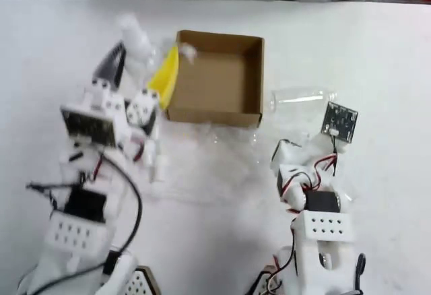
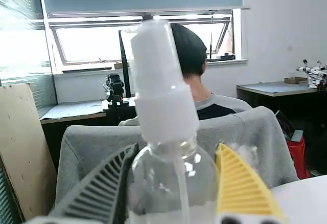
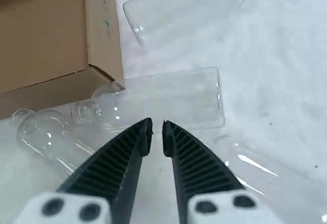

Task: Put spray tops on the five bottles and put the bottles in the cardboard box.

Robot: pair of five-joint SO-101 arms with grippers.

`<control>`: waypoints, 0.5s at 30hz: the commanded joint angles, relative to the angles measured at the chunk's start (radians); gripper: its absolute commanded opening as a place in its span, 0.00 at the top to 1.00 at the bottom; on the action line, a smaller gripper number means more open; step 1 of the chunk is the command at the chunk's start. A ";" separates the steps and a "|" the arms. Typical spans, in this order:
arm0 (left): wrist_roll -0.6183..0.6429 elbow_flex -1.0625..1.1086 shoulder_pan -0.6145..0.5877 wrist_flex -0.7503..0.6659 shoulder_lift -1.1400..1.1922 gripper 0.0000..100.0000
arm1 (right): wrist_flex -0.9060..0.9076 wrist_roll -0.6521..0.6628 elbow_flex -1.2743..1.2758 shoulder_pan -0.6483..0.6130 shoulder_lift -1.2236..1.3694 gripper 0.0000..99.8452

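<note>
A clear bottle [image 2: 163, 188] with a white spray top [image 2: 159, 81] seated on its neck is being clamped by the left gripper [image 2: 176, 152]. It is being pressed on one side by the black finger [image 2: 102, 188] and on the other by the yellow finger [image 2: 240, 183].

In the high view this left gripper [image 1: 138, 59] is being held at 10 o'clock from the middle of the table [image 1: 377, 52]. It is being kept just beside the 9 o'clock wall of the cardboard box [image 1: 215, 114], with the yellow finger [image 1: 165, 76] at that wall. The capped bottle [image 1: 137, 42] is being carried above the table there.

The fingers [image 3: 122, 157] of the right gripper [image 3: 156, 127] are being held almost together, with a thin slit between the tips and nothing gripped.

Just past those tips a second bottle [image 3: 168, 98] is lying on its side, open-necked, near a corner of the box [image 3: 51, 40]. A third bottle [image 3: 41, 132] is lying beside its neck, and a fourth bottle [image 3: 189, 1] is lying farther off.

In the high view the fourth bottle [image 1: 300, 98] is lying at 3 o'clock from the box.
</note>
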 commanded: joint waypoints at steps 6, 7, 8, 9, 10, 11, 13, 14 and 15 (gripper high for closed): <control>0.005 -0.210 -0.019 -0.384 0.593 0.98 | -0.022 0.012 0.000 0.010 -0.015 0.98; 0.005 -0.235 -0.022 -0.419 0.653 0.98 | -0.022 0.012 0.000 0.010 -0.015 0.98; 0.005 -0.261 -0.025 -0.451 0.710 0.98 | -0.022 0.012 0.000 0.010 -0.015 0.98; 0.005 -0.290 -0.025 -0.480 0.769 0.98 | -0.022 0.012 0.000 0.010 -0.015 0.98; 0.005 -0.319 -0.025 -0.505 0.829 0.98 | -0.021 0.012 0.002 0.010 -0.015 0.98; 0.005 -0.350 -0.027 -0.531 0.886 0.98 | -0.021 0.012 0.002 0.010 -0.015 0.98; 0.005 -0.410 -0.027 -0.582 0.998 0.98 | -0.021 0.012 0.002 0.010 -0.015 0.98; 0.005 -0.437 -0.027 -0.608 1.049 0.98 | -0.021 0.012 0.002 0.008 -0.015 0.98; 0.005 -0.466 -0.027 -0.628 1.098 0.98 | -0.019 0.012 0.002 0.007 -0.015 0.98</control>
